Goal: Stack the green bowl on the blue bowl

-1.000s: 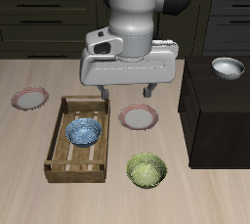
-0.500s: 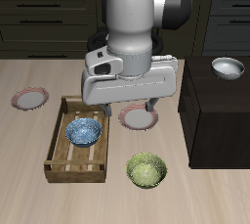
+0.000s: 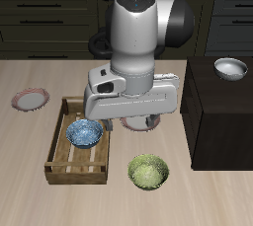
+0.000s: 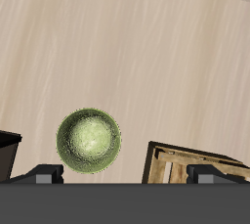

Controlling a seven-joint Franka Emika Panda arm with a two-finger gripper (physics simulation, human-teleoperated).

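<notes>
The green bowl (image 3: pixel 148 172) sits upright on the table near the front edge; it also shows in the wrist view (image 4: pixel 89 140). The blue bowl (image 3: pixel 85 133) lies inside a wooden crate (image 3: pixel 57 161), whose corner shows in the wrist view (image 4: pixel 195 161). My gripper (image 3: pixel 130 121) hangs open and empty above the table, farther back than the green bowl and beside the crate. In the wrist view the gripper (image 4: pixel 125 174) has its fingertips (image 4: pixel 44 174) set wide apart, with the green bowl ahead of them and not between them.
A pink-rimmed plate (image 3: pixel 144 124) lies mostly hidden under my gripper, and another (image 3: pixel 30 99) lies beyond the crate. A white-grey bowl (image 3: pixel 231 68) stands on a dark cabinet (image 3: pixel 222 121) beside the green bowl.
The arm has moved toward the table's front edge and lower, now covering most of the middle plate. The bowls have not moved, and the gripper stays open.
</notes>
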